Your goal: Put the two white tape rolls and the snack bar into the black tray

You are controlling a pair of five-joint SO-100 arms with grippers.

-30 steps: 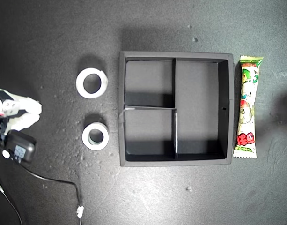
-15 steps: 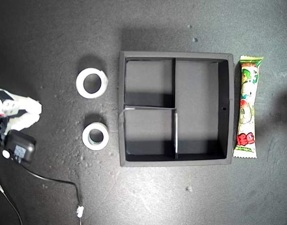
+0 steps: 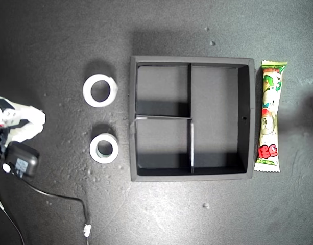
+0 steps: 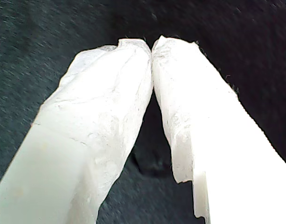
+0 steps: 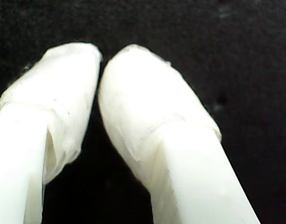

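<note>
**Black tray bare on a dark table, three items lying outside it**

Matte black and square, the low-walled tray (image 3: 192, 61) sits mid-table in the exterior view, its dividers marking two small compartments on that view's left and one long compartment on its right; all three hold nothing. The dark grey speckled table (image 3: 54, 41) carries everything.

Two small white rings of tape lie apart from the tray on the exterior view's left. The upper tape roll (image 3: 100, 90) is plain white with a wide round hole; the lower tape roll (image 3: 104, 148) shows a greyish inner core. They are near each other but not touching.

The long narrow snack bar (image 3: 269, 116), wrapped in green, white and red cartoon print with crimped green ends, lies flat just beside the tray's outer wall on the exterior view's right, parallel to it.

My first pincer (image 4: 152, 46) has its white taped fingers (image 4: 105, 107) clenched tip to tip on nothing, above bare table. My second pincer (image 5: 100, 63) looks clenched too, its padded tips apparently touching, though the close, bright view leaves some doubt.
</note>
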